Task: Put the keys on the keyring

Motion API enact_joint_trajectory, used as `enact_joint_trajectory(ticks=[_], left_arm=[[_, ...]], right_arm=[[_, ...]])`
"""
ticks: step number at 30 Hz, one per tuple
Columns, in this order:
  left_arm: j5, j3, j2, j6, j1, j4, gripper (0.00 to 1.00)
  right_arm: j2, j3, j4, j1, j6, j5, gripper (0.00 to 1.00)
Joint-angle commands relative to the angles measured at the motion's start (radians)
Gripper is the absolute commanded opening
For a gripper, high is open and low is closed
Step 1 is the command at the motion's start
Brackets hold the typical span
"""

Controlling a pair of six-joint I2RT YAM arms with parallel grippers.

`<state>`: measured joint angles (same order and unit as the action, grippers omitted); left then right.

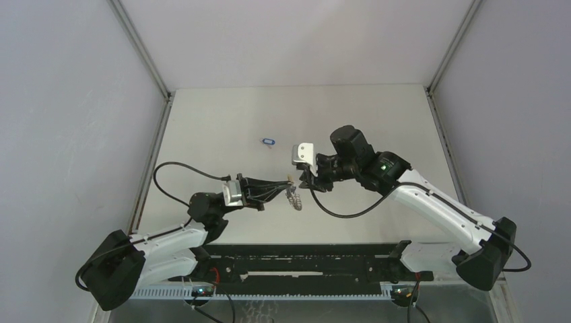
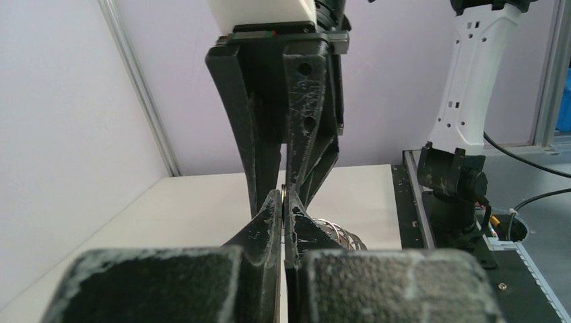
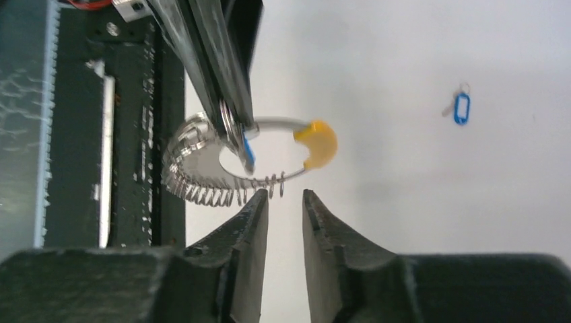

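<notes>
My left gripper (image 1: pixel 288 187) (image 2: pixel 286 198) is shut on the keyring (image 1: pixel 294 198) (image 3: pixel 202 183), a silvery bumpy loop held up above the table. In the right wrist view its yellow arc (image 3: pixel 318 141) points away from the left fingers (image 3: pixel 219 81). One key's blue tag (image 3: pixel 248 153) shows at those fingertips, inside the loop; I cannot tell whether it is threaded on. My right gripper (image 1: pixel 306 180) (image 3: pixel 283 196) is open a little, empty, its tips just short of the loop's coiled edge. A second key (image 1: pixel 269 141) (image 3: pixel 460 108) lies on the table beyond.
The black rail (image 1: pixel 303 269) (image 3: pixel 135 134) runs along the near edge under both arms. Grey walls close in the white table (image 1: pixel 222 114) on the left, back and right. The right arm's white link (image 2: pixel 464 87) rises at the right of the left wrist view.
</notes>
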<state>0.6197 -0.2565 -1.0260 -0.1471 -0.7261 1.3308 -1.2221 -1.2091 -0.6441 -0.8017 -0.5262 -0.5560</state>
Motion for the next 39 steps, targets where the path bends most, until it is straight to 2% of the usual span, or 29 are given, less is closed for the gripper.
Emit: enact_joint_trajectory(ticks=[1, 7, 14, 15, 23, 26, 32, 39], left_arm=[[-0.052, 0.033, 0.014, 0.012, 0.002, 0.047, 0.00], [-0.109, 0.011, 0.049, 0.044, 0.002, -0.139, 0.00], [-0.254, -0.047, 0.103, 0.080, 0.002, -0.415, 0.00], [-0.261, -0.062, 0.103, 0.089, 0.001, -0.457, 0.00], [-0.382, -0.175, 0.081, 0.122, -0.021, -0.814, 0.00], [-0.418, -0.186, 0.076, 0.099, -0.022, -0.899, 0.01], [-0.461, -0.303, -0.045, 0.083, -0.027, -1.119, 0.00], [-0.460, -0.444, -0.281, 0.083, -0.034, -1.156, 0.00]], right_arm=[[0.111, 0.074, 0.088, 0.002, 0.078, 0.130, 0.28], [0.217, 0.207, 0.264, 0.001, 0.221, 0.181, 0.41], [0.285, 0.323, 0.426, -0.032, 0.394, 0.176, 0.48], [0.289, 0.339, 0.445, -0.043, 0.403, 0.190, 0.53], [0.336, 0.470, 0.544, -0.056, 0.430, 0.438, 0.56], [0.346, 0.526, 0.607, -0.046, 0.435, 0.445, 0.57], [0.360, 0.642, 0.750, -0.029, 0.460, 0.534, 0.59], [0.428, 0.739, 0.845, 0.046, 0.566, 0.619, 0.67]])
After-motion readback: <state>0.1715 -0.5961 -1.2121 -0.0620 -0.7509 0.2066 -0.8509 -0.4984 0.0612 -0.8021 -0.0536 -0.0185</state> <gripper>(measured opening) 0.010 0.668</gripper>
